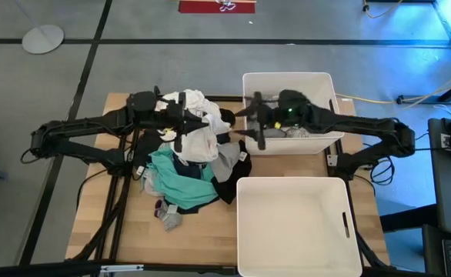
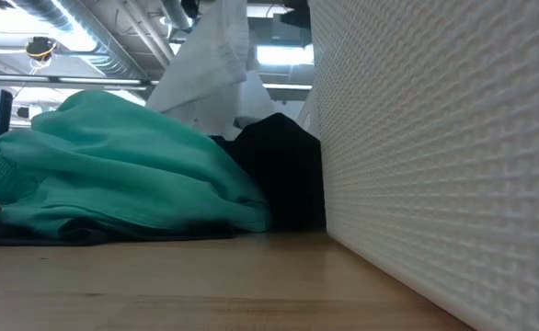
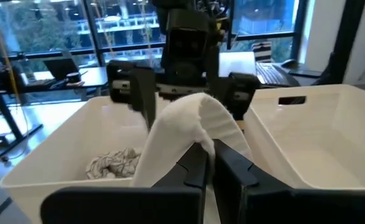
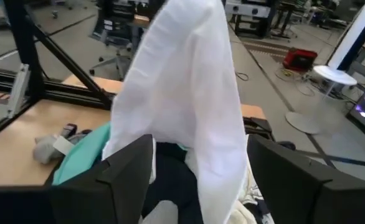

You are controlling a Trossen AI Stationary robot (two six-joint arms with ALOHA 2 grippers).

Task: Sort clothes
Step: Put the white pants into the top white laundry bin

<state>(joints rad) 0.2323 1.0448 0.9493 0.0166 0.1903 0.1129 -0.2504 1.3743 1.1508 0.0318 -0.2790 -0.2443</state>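
White garment [image 1: 201,138] pinched in left end effector [image 1: 185,123] — right end effector [image 1: 258,123] opposite.

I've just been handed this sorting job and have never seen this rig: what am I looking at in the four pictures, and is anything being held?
Two dark robot arms work at a wooden table. The overhead picture shows it all: a pile of clothes in the middle, one white bin near the front that looks empty, and another bin behind it with a crumpled light garment inside. The table-level picture looks across the wood at a teal garment and a black one beside a bin wall. The last two pictures come from cameras on each wrist. The left gripper is shut on a white garment lifted above the pile. The right gripper hangs open at the far bin's edge, facing that hanging cloth, touching nothing.
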